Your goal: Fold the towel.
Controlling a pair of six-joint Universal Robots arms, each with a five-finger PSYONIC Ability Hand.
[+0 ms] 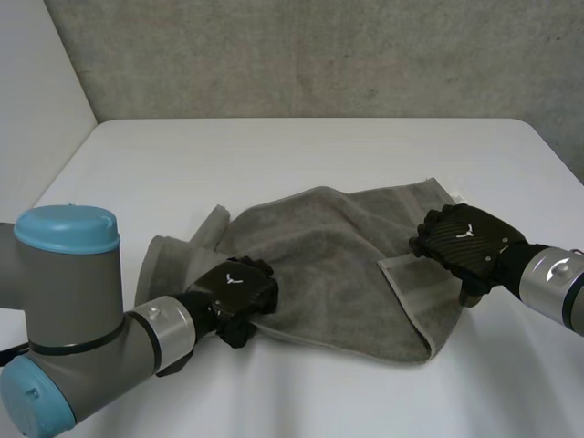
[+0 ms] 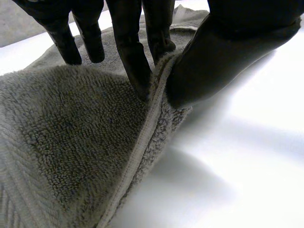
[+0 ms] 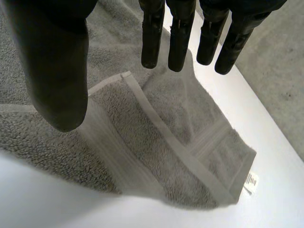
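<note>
As the towel (image 1: 328,265) looks soft and limp, grab hems (image 2: 141,142): left robot hand (image 1: 239,290) pinches one, right robot hand (image 1: 465,239) released.

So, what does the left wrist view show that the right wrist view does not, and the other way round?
Left wrist view: the left hand pinches the towel at its hemmed edge, between thumb and fingers. Right wrist view: the right hand is open above the towel, over a turned-over corner, and a white label sits at another corner of the towel. Both: the grey towel lying on the white table.
</note>
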